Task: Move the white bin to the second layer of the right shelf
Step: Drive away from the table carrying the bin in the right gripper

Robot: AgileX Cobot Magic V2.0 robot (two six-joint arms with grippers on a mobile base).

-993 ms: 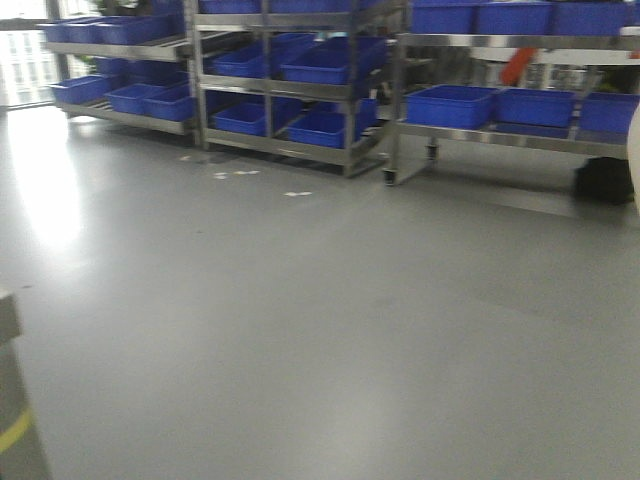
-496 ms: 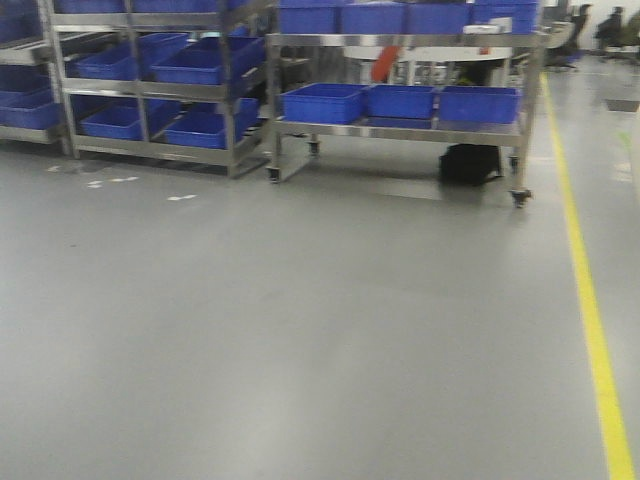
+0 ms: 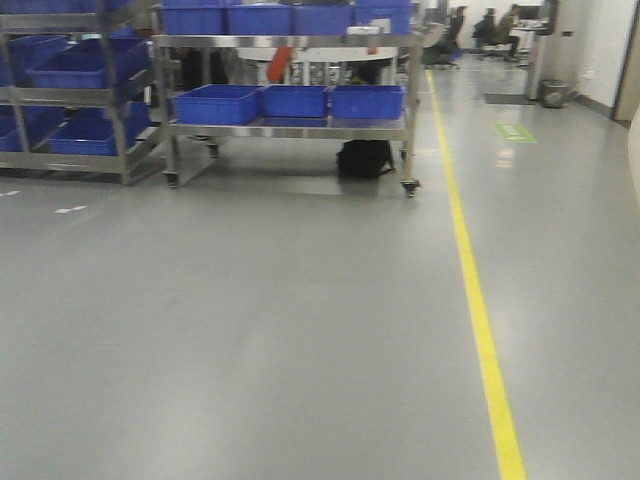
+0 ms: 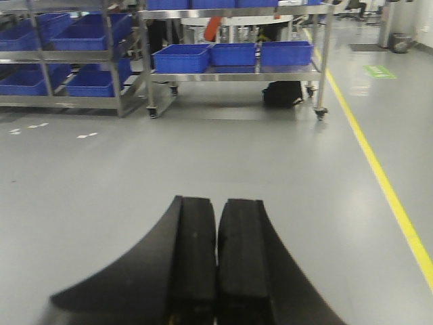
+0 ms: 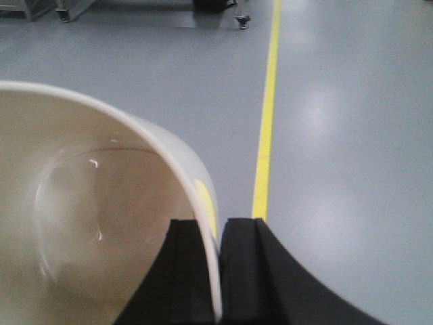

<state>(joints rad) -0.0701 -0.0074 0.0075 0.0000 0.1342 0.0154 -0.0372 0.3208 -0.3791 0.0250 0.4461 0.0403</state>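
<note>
The white bin (image 5: 101,223) fills the left of the right wrist view, its glossy cream inside facing the camera, held above the grey floor. My right gripper (image 5: 218,222) is shut on the bin's rim, one black finger (image 5: 184,261) inside the wall and the other outside it. A pale sliver at the right edge of the front view may be the same bin (image 3: 635,150). My left gripper (image 4: 218,201) is shut with nothing between its pads, held over bare floor. The right shelf second layer is out of view.
A wheeled steel cart (image 3: 290,127) carrying blue crates (image 3: 215,103) stands ahead at the left, with a black bag (image 3: 365,158) under it. More racks of blue crates (image 3: 80,75) lie further left. A yellow floor line (image 3: 480,300) runs forward on the right. Seated people (image 3: 495,25) are far back.
The front view has swung to the right: the racks and cart slid left in the picture, and the yellow line and far aisle came into view.
</note>
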